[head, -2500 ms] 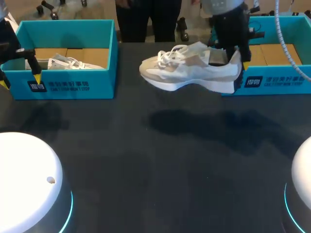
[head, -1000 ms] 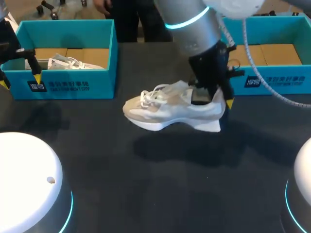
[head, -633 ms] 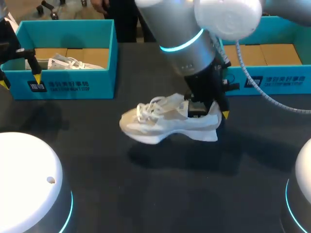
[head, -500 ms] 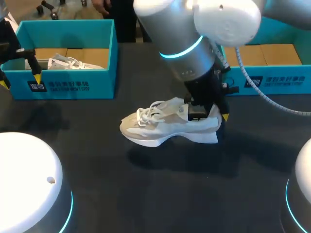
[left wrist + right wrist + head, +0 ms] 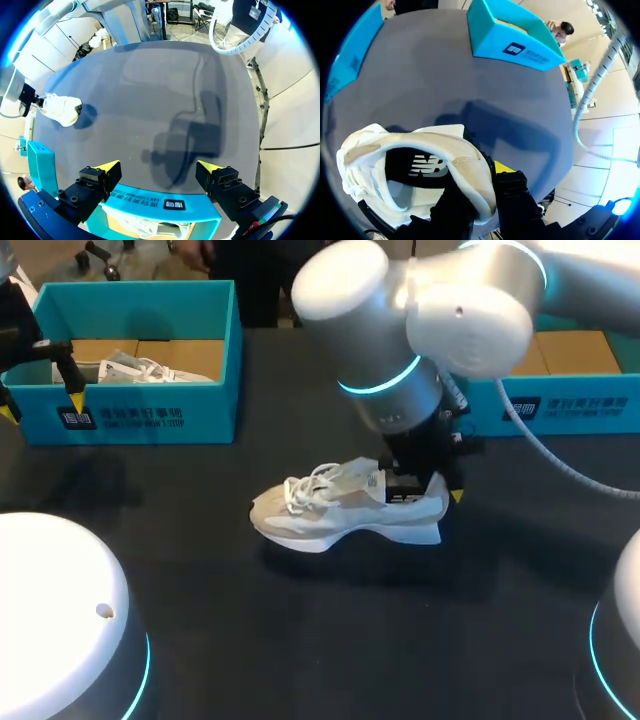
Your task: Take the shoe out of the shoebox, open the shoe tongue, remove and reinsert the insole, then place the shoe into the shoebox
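Note:
A white and beige shoe (image 5: 340, 510) lies toe-left in the middle of the dark table, its sole at or just above the surface. My right gripper (image 5: 428, 485) is shut on the heel collar, one finger inside the shoe and one outside. In the right wrist view the shoe (image 5: 415, 160) fills the space under the gripper (image 5: 480, 190); its dark insole shows through the opening. My left gripper (image 5: 42, 405) hangs open over the front wall of the left shoebox (image 5: 150, 415), holding nothing. The left wrist view has the open gripper (image 5: 159, 167) above that shoebox (image 5: 165, 202) and the shoe (image 5: 60, 107) off at the left edge.
A second white shoe (image 5: 140, 370) lies in the left shoebox. The right teal shoebox (image 5: 565, 405) stands at the back right, behind my right arm; it is the shoebox (image 5: 512, 37) ahead in the right wrist view. Two white round bases (image 5: 50, 610) sit at the near corners.
My right arm has brought the shoe down and nearer, from hanging above the table to table level. The left arm has not moved.

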Tool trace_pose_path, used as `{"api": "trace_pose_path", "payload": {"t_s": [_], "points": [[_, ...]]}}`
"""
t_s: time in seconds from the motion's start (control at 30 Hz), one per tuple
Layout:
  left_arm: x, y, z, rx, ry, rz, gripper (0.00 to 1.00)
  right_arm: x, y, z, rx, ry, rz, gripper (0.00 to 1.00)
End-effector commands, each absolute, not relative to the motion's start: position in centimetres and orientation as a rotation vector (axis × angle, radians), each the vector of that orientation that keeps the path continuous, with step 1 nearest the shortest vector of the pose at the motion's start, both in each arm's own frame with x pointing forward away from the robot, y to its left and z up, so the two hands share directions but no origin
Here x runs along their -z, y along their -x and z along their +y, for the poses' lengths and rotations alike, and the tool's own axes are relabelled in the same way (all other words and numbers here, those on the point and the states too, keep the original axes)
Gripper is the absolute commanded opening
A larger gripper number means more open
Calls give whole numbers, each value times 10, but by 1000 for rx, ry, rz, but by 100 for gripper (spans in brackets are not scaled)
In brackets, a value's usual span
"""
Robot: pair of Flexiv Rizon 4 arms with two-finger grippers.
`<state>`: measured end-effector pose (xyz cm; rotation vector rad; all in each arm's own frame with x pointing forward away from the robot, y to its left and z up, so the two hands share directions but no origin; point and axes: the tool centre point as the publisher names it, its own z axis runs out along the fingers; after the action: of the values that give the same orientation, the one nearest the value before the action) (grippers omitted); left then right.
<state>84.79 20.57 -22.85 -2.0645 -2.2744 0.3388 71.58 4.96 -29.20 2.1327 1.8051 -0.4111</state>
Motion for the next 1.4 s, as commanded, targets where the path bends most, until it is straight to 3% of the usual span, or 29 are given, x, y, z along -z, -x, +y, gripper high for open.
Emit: {"api": "trace_pose_path", "payload": {"t_s": [0.03, 1.27, 1.33, 1.4], "points": [[228, -848, 206, -336, 2064, -2274, 100, 311, -717, 47, 393, -2151, 1822, 0], [228, -848, 206, -336, 2064, -2274, 100, 381, -724, 66, 353, -2146, 1845, 0], [228, -848, 206, -336, 2064, -2274, 100, 379, -723, 65, 353, -2151, 1841, 28], [228, -848, 206, -336, 2064, -2274, 100, 374, -721, 64, 345, -2158, 1833, 35]]}}
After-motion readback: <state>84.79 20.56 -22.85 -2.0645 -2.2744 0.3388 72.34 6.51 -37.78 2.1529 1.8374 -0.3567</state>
